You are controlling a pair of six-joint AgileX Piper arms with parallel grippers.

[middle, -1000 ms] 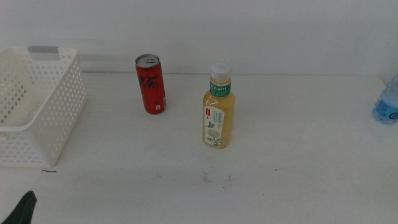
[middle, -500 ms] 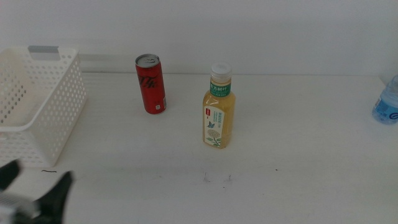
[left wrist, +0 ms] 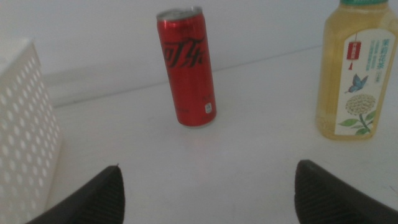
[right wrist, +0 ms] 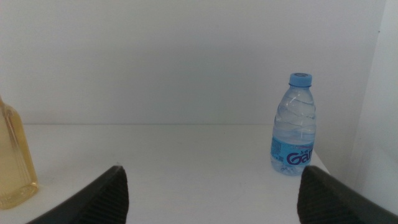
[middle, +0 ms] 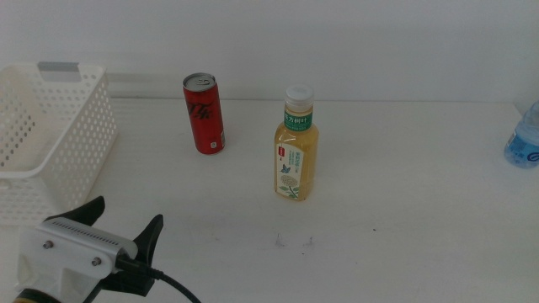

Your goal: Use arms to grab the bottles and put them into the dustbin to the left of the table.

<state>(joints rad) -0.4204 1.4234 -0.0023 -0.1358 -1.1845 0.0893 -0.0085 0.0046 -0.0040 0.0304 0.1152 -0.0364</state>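
Note:
A slim red cola can (middle: pixel 204 114) stands upright at the back of the table (middle: pixel 404 219), also in the left wrist view (left wrist: pixel 188 66). A yellow tea bottle (middle: pixel 296 156) with white cap stands upright to its right, also in the left wrist view (left wrist: pixel 352 78) and at the edge of the right wrist view (right wrist: pixel 13 162). A small clear water bottle (middle: pixel 525 139) with blue cap stands at the far right, also in the right wrist view (right wrist: pixel 294 134). My left gripper (middle: pixel 125 217) is open and empty at the front left, beside the white dustbin (middle: pixel 50 139). My right gripper (right wrist: pixel 211 190) is open, out of the middle view.
The dustbin's perforated wall (left wrist: pixel 25 137) shows beside the left gripper in the left wrist view. A white wall runs behind the table. Small dark marks (middle: pixel 293 242) lie on the tabletop in front of the tea bottle.
My left gripper has come into the middle view from the bottom left corner and moved forward and right toward the can. The bottles and dustbin have not moved.

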